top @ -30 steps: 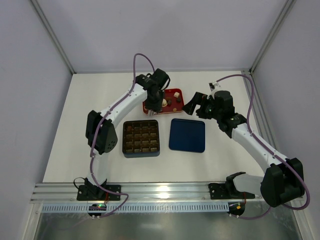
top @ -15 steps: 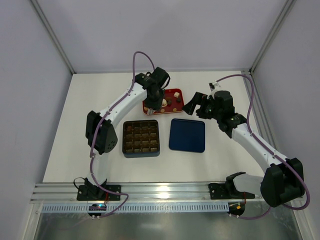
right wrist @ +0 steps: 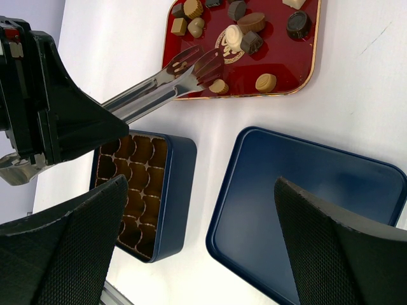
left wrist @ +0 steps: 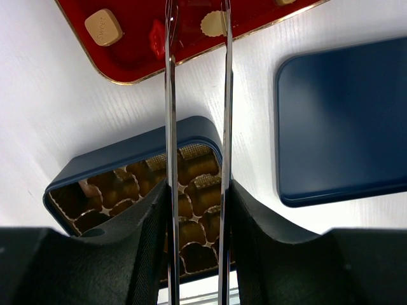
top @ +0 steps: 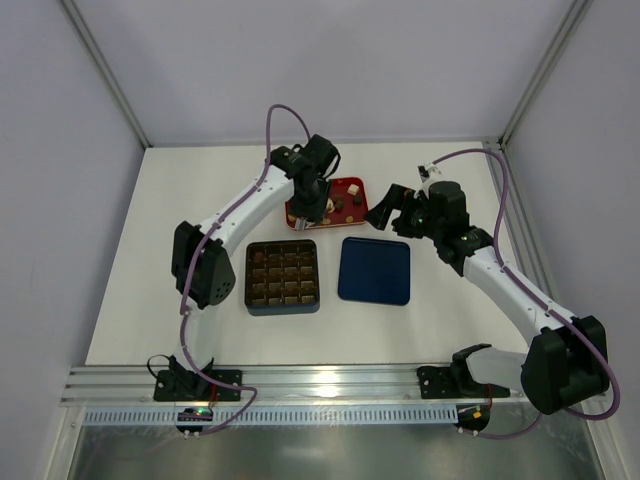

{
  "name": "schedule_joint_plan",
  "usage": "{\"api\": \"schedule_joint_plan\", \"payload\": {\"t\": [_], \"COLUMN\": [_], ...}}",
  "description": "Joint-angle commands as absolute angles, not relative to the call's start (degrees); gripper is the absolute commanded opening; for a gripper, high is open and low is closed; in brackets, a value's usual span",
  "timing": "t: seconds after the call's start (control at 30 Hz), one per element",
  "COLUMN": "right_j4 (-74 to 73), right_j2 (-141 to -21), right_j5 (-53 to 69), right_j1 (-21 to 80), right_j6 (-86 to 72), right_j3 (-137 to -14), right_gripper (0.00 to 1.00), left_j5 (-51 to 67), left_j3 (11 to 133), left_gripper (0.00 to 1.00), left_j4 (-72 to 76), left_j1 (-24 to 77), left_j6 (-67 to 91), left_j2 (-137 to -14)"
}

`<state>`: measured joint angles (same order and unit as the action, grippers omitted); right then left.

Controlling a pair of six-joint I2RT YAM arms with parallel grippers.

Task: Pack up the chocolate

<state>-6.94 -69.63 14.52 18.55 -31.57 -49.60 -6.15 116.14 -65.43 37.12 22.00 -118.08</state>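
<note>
At frame top the left fingers [right wrist: 206,65] hang parted over the red tray [right wrist: 286,54]; they should straddle one chocolate [right wrist: 219,86] squarely, while the right fingers [right wrist: 331,235] gape wide.

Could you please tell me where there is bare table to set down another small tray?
Free: the strip between the box, the lid and the front rail; also the far strip behind the red tray. Crowded: the centre, where tray, box and lid sit close.

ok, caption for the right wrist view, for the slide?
Left gripper over the chocolate on the red tray, gridded box and navy lid alongside.
</note>
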Motion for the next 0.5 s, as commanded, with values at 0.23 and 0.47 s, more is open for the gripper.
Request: {"api": "schedule_joint_plan", "payload": {"t": [0.23,0.47], "right_j4": [-5.01,-4.83], "right_j2": [-68.73,-68.82], "right_j5": [14.24,14.15], "right_j1": [18.81,18.81], "right_j6": [-31.03,-31.11], "right_j3": [-50.36,-50.19], "right_gripper": [0.96,0.96], "left_j5": [-3.6,-3.25], "left_j3": [116.98,117.07], "left_gripper": [0.42,0.43], "left_j4": [-65.92,-66.62], "left_j1": [37.53,37.62], "left_j6": [20.66,20.39], "left_j2": [-118.3,-118.48]}}
